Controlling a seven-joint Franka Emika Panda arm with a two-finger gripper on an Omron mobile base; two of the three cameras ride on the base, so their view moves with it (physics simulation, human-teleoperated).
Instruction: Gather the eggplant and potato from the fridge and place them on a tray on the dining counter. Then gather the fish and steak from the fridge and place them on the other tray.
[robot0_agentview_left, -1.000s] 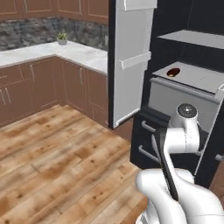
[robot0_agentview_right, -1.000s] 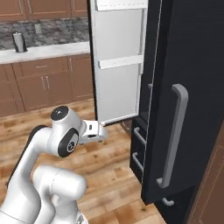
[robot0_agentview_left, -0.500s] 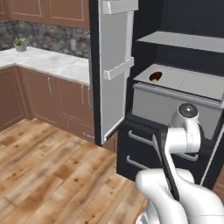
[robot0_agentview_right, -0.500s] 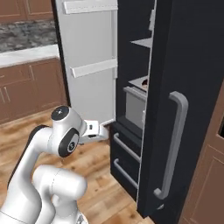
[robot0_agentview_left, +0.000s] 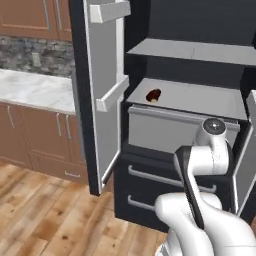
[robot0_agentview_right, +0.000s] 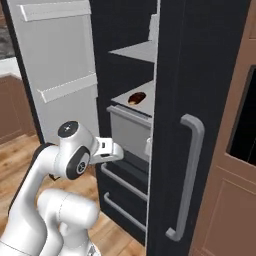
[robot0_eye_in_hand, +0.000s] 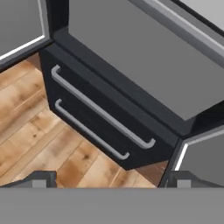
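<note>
Wood-brown cabinets (robot0_agentview_left: 30, 145) under a pale marble wall counter (robot0_agentview_left: 32, 90) sit at the far left of the left base view, and next to them the fridge (robot0_agentview_left: 185, 100) stands with its left door (robot0_agentview_left: 102, 95) swung wide, grey liner and door shelves facing me. Inside, a bare upper shelf (robot0_agentview_left: 195, 50) sits above a second shelf (robot0_agentview_left: 200, 97) over a grey crisper bin (robot0_agentview_left: 165, 132); on that second shelf, near its left front corner, lies a small dark red-brown item with a pale end (robot0_agentview_left: 153, 95). I judge it to be one of the foods I am after, but it is too small to name. Below are the two black drawers with silver bar handles (robot0_eye_in_hand: 100, 109). In the right base view the right door (robot0_agentview_right: 200, 125), with its long silver handle (robot0_agentview_right: 187, 175), stands ajar.

My gripper (robot0_eye_in_hand: 109, 177) hangs low in front of the crisper and drawers, jaws spread wide, pinching nothing.

To do this step well, I judge I should raise the hand to the level of the second shelf, come in between the two doors without clipping either, and straddle the item across its narrow side before closing.

I can read no brand, label or writing anywhere.
</note>
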